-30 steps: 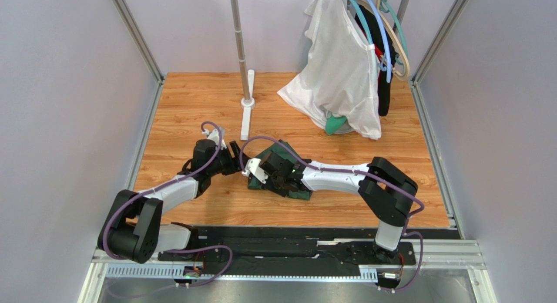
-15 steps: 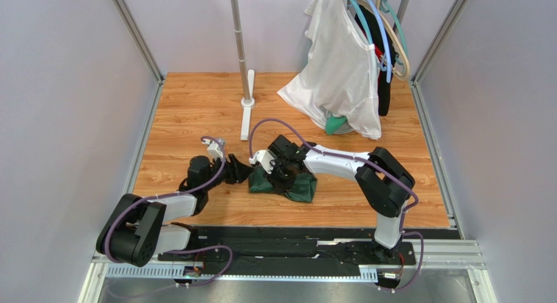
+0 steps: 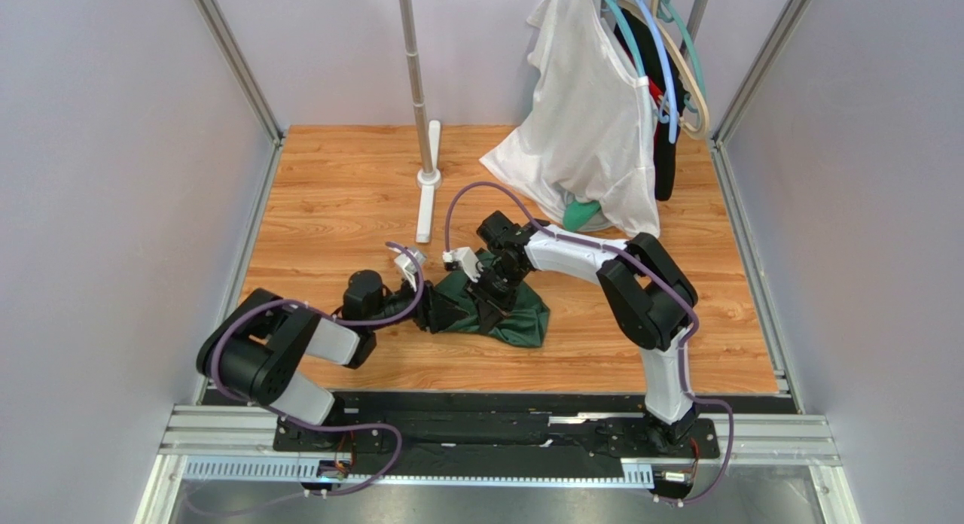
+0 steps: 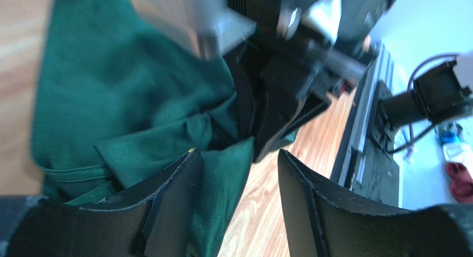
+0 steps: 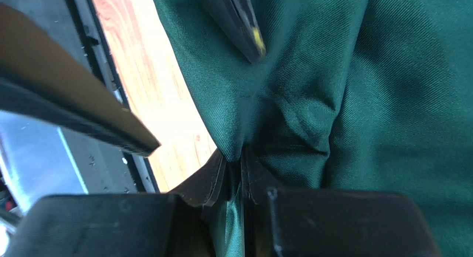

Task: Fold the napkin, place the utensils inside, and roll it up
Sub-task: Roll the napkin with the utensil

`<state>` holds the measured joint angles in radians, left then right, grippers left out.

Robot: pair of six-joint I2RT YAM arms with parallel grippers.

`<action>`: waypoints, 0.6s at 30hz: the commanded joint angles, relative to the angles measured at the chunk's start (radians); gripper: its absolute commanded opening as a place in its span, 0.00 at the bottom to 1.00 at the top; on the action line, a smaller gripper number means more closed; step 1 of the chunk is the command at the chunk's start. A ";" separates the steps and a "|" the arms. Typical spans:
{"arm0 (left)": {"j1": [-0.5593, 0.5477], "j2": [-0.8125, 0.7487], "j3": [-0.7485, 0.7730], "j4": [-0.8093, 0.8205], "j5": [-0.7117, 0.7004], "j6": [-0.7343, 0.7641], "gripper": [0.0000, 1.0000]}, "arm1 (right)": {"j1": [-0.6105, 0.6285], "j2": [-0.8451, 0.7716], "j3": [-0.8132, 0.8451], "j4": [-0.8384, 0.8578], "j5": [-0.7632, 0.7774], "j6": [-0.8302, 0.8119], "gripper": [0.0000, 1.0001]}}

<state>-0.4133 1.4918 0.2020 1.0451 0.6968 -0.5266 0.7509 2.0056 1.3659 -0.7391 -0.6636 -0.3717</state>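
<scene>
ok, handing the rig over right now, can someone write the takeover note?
Right gripper: shut on a pinched fold of the napkin.
Left gripper: open at the napkin's left side, some cloth between the fingers, not clamped.
Napkin: bunched in a heap on the table, not flat.
Utensils: none visible in any view; possibly hidden by the cloth.
Done: no neat fold visible, nothing rolled.
Left: flatten and fold, place utensils, roll.

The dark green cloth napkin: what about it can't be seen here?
- Silver metal utensils: none visible in any view; the bunched dark green cloth napkin may hide them.
- Napkin's middle, top view: covered by the right gripper.
- Napkin's outline, right wrist view: cut off by the frame edges.
- Right gripper, left wrist view: blurred.
</scene>
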 commanded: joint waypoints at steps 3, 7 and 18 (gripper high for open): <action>-0.032 0.126 0.034 0.219 0.053 0.022 0.64 | -0.024 0.050 0.042 -0.085 -0.117 -0.067 0.00; -0.035 0.171 0.051 0.267 0.059 0.014 0.65 | -0.033 0.065 0.042 -0.101 -0.129 -0.075 0.00; -0.104 0.162 0.142 0.027 0.084 0.126 0.64 | -0.077 0.085 0.058 -0.129 -0.174 -0.095 0.00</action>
<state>-0.4881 1.6627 0.3138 1.1210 0.7364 -0.4667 0.6884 2.0636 1.3888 -0.8570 -0.8043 -0.4290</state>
